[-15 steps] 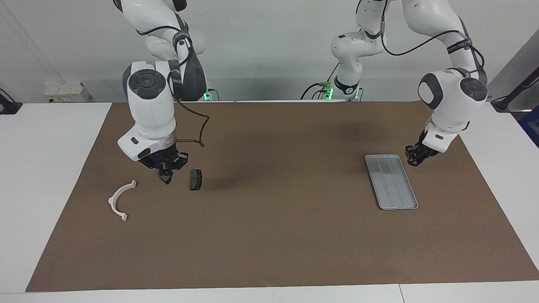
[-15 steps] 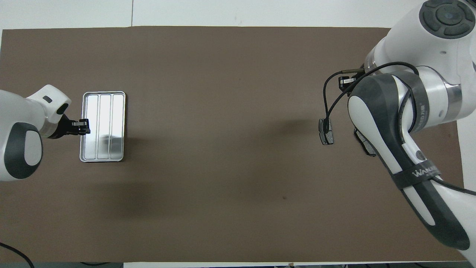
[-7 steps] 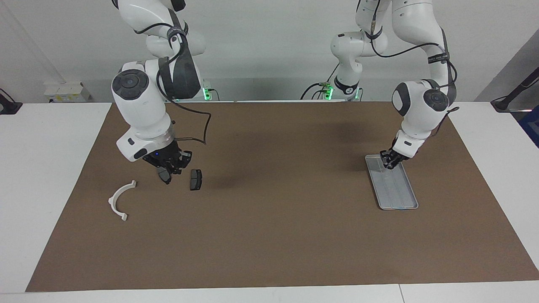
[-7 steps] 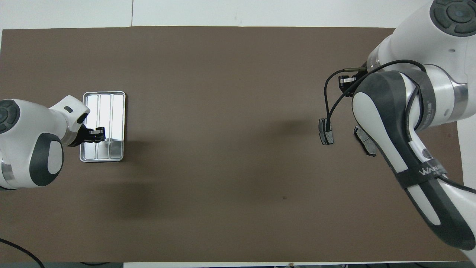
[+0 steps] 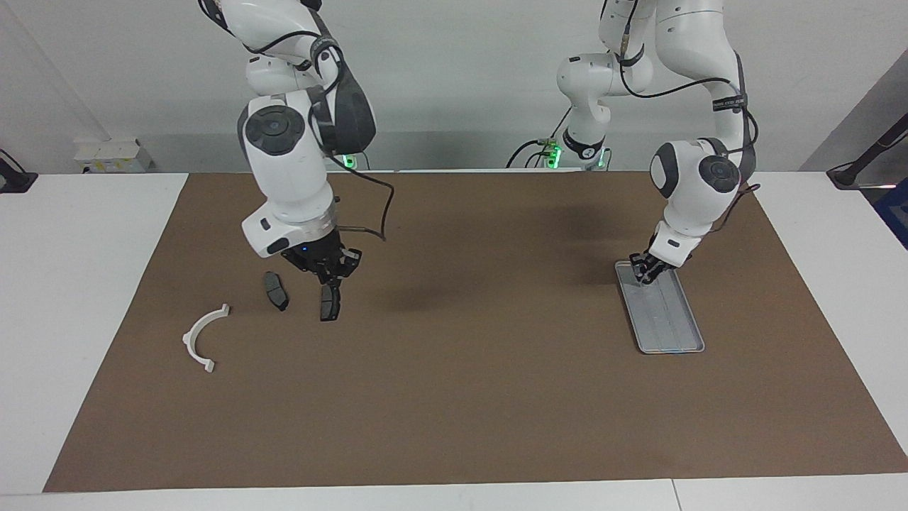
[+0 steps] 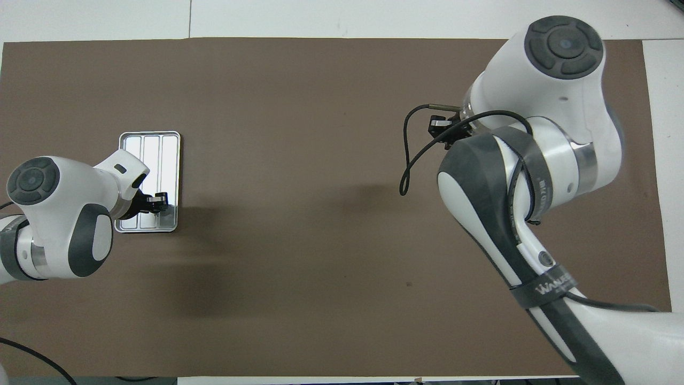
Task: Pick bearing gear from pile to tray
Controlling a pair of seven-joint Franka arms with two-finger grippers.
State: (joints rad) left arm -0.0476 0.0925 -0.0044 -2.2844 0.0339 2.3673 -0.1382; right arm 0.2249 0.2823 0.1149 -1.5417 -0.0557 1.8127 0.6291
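1. left gripper (image 5: 643, 275): low over the end of the tray (image 5: 674, 333) nearest the robots. I can't tell how wide it is set, or whether it carries anything.
2. Bearing gear: none can be made out, on the mat (image 5: 454, 411), in the tray or in either gripper. A piece that small would be hidden if it were pinched.
3. Likely step: setting a part down in the tray. To do it well, drop close to the tray floor before letting go. Release between two ribs so a round piece settles instead of rolling. Stay inside the rim and lift straight up.
4. right gripper (image 5: 330, 278): fingertips partly open and most likely holding something. It hangs high above the table, and doesn't touch the nearest brake pad (image 5: 329, 305).
5. If the right gripper goes for another pick, it should first set down whatever it holds. It should also keep off the pad, which is not the wanted part.
6. Second brake pad (image 5: 276, 291): beside the first, toward the right arm's end of the table, lying clear.
7. white arc (image 5: 201, 335): farthest from the robots, apart from both pads.
8. Count: tray 1; brake pads 2; white arc 1; grippers 2; bearing gears seen 0.
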